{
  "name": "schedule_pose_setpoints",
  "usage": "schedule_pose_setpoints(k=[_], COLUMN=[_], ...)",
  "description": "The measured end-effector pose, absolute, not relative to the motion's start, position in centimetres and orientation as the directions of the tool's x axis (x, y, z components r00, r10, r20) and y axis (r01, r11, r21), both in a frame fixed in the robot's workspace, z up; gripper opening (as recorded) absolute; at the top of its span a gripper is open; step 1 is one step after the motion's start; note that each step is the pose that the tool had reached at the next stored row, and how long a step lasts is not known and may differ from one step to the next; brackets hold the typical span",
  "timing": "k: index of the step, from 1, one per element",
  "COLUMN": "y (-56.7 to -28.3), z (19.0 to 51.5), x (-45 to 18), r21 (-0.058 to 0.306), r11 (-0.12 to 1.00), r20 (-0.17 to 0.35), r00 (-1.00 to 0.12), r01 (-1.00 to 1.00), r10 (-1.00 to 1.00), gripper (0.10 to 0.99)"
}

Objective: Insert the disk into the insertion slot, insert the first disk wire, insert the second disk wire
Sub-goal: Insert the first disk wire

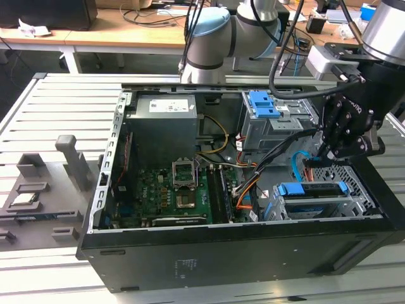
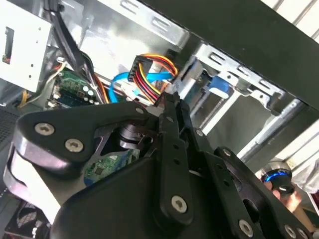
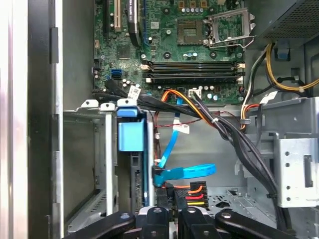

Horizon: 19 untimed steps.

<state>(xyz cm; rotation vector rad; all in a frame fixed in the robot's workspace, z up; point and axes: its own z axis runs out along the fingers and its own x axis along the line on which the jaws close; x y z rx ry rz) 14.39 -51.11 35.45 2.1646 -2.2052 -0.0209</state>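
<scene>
The disk (image 1: 314,202) stands upright in the insertion slot (image 1: 353,180), its blue bracket showing along the edge that faces the open middle of the computer case (image 1: 190,266). So the slot step looks done, and the work in hand is the wiring.

The gripper (image 1: 319,155) hangs just above that same edge of the disk. In both wrist views its fingers (image 2: 172,112) appear pressed together on the black plug (image 2: 138,74) of a bundle of yellow, red and orange wires.

A flat blue cable (image 3: 187,173) runs to the disk's connector edge. Its dark end seems to touch the disk there, but whether it is fully seated cannot be told.

To do this step well, I judge that the plug should be kept square to the disk's connector edge and level with the disk. It should be pushed straight in along the disk's length, not at an angle. The blue cable beside it and the thick black cables near the disk could snag the fingers. A slow, straight push with the grip firm on the plug would suit.
</scene>
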Motion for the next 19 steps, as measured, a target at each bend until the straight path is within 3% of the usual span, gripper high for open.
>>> schedule_pose_setpoints(k=[5, 19], y=[-53.1, -53.2], z=[35.2, 34.2], x=[14.6, 15.2], r21=[0.046, 0.046], r11=[0.02, 0.032], r20=[0.031, 0.031], r00=[-0.018, -0.031], r01=[-0.999, -0.998], r10=[-0.999, -0.999], gripper=[0.165, 0.165])
